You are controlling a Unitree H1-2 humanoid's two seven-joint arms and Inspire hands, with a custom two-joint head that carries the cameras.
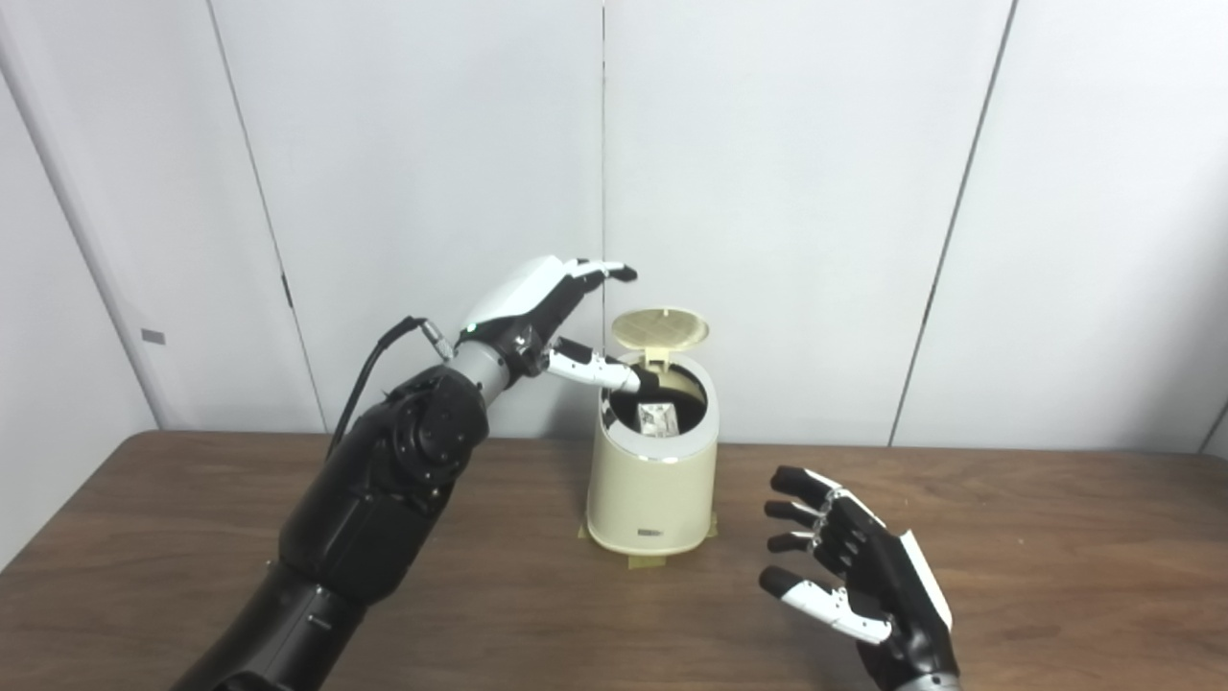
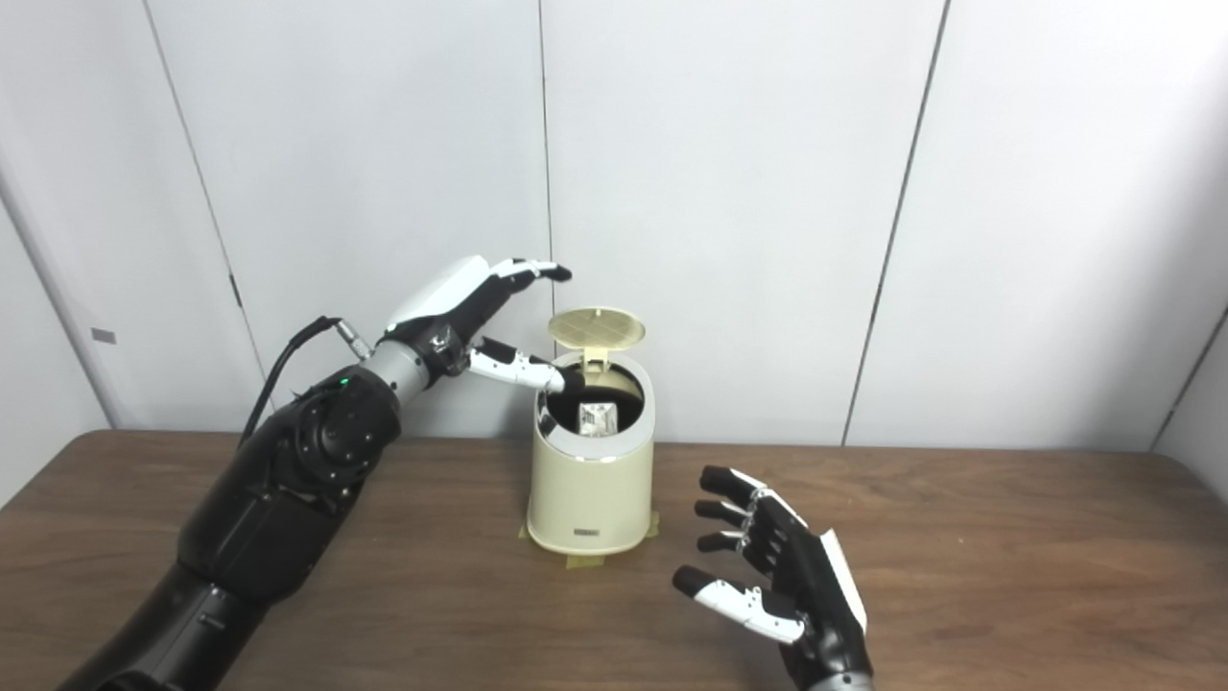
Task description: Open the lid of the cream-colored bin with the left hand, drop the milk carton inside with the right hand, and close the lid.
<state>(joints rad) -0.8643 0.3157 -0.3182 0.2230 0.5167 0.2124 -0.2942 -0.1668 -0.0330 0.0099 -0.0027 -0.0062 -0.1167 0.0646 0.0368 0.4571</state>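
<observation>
We see the milk carton (image 1: 658, 418) lying inside the cream-colored bin (image 1: 652, 480), whose lid (image 1: 660, 328) stands open. Our left hand (image 1: 537, 312) hovers beside the bin's rim, fingers spread and empty, thumb reaching over the rim. Our right hand (image 1: 859, 566) hangs just right of the bin, fingers apart, holding nothing.

Light: bright, even, diffuse, apparently from overhead.
Shadows: soft and faint on the table (image 1: 1055, 537).
Glare: mild sheen on the wall panels (image 1: 796, 192).
Focus: slightly soft throughout, low detail.
Edges: panel seams lean outward.
</observation>
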